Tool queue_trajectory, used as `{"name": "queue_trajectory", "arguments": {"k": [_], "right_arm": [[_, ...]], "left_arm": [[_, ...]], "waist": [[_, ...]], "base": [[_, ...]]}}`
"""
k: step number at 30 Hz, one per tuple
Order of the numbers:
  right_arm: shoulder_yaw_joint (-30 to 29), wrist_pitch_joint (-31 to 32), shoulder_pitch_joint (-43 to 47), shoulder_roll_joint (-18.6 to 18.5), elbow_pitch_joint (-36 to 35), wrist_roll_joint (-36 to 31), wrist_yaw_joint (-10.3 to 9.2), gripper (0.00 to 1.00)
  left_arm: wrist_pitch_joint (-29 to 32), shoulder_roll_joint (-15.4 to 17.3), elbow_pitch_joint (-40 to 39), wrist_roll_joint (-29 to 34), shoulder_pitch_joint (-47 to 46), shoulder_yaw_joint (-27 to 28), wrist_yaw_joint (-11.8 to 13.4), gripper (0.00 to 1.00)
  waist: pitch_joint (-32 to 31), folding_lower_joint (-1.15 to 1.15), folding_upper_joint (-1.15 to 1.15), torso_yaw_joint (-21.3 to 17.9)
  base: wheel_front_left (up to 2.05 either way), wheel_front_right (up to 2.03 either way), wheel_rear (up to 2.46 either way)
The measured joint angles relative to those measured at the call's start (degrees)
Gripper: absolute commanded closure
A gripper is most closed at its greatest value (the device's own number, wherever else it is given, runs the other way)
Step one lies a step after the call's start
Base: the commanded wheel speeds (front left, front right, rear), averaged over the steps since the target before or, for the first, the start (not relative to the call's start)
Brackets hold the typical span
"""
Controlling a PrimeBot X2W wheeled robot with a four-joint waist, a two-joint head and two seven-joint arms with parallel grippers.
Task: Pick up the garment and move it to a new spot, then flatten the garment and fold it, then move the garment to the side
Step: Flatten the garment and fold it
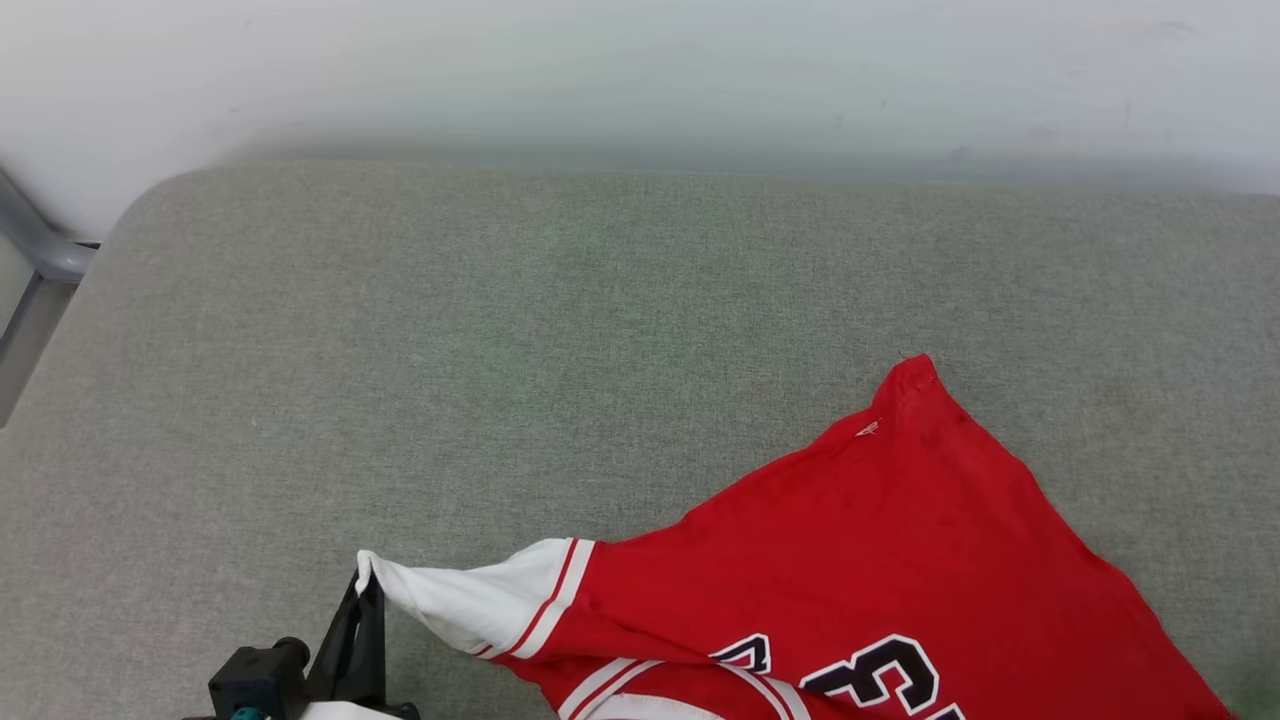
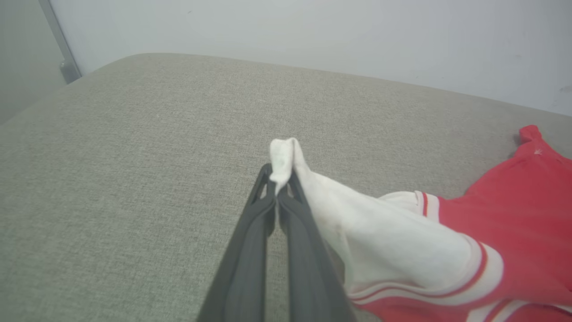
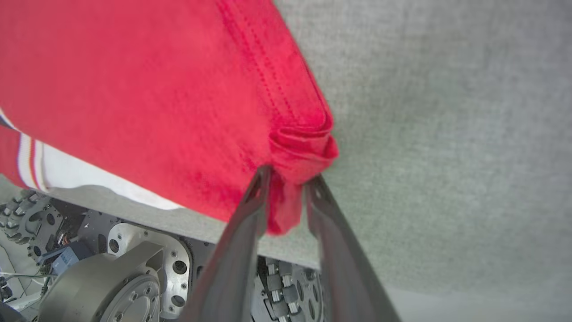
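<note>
left wrist view: left hand (image 2: pixel 278 179) pinches garment (image 2: pixel 393 250) sleeve; right wrist view: right hand (image 3: pixel 288 180) parted round hem

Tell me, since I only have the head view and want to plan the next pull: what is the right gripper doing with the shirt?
Observer: In the right wrist view the right gripper has a bunched red hem corner of the garment between its fingers, jaws a little apart; whether it grips I cannot tell.
Operator: Is the left pinch deep enough?
Observer: The left wrist view shows the left gripper shut on the white sleeve tip, a small tuft poking past the fingertips.
Operator: Where is that hem corner?
Observer: At the near edge of the grey cushion, with the robot's wheeled base showing beyond.
</note>
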Motion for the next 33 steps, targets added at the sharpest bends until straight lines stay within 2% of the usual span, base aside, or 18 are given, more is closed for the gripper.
{"name": "queue_trajectory", "arguments": {"k": [8,13,17,22,28,33], "right_arm": [[-5.99,-2.37,-6.74,-0.68,-8.49,-3.58,0.00,0.00],[-5.00,-0.84,-15.45,-1.77,-12.93,-5.26,0.00,0.00],[-0.02,2.97,-23.26,-2.59,-14.86,-6.37,0.00,0.00],[8.78,8.83,-33.83,-3.10,-13.24,-7.00,0.00,0.00],[18.04,14.43,-43.68,-0.89,-5.16,-7.97,0.00,0.00],[22.92,15.49,-49.89,1.30,3.48,-9.53,0.00,0.00]], "left_arm": [[0.00,0.11,0.01,0.36,-0.47,-0.44,-0.09,1.00],[0.00,-0.12,-0.79,0.45,-1.37,-1.09,-0.16,1.00],[0.00,-0.40,-1.66,0.73,-2.38,-1.79,-0.35,1.00],[0.00,-0.76,-2.49,0.94,-3.82,-2.69,-0.44,1.00],[0.00,-1.46,-3.09,1.10,-5.58,-4.11,-0.56,1.00],[0.00,-1.97,-3.38,1.09,-7.22,-5.14,-0.56,1.00]], "waist": [[-0.01,0.00,0.00,0.63],[0.99,0.01,0.00,1.74],[2.38,0.01,0.00,2.80],[4.51,0.02,0.00,4.34],[7.05,0.02,0.00,6.40],[9.44,0.02,0.00,8.02]], "base": [[0.00,0.00,0.00],[0.00,0.00,0.00],[0.00,0.00,0.00],[0.00,0.00,0.00],[0.00,0.00,0.00],[0.00,0.00,0.00]]}}
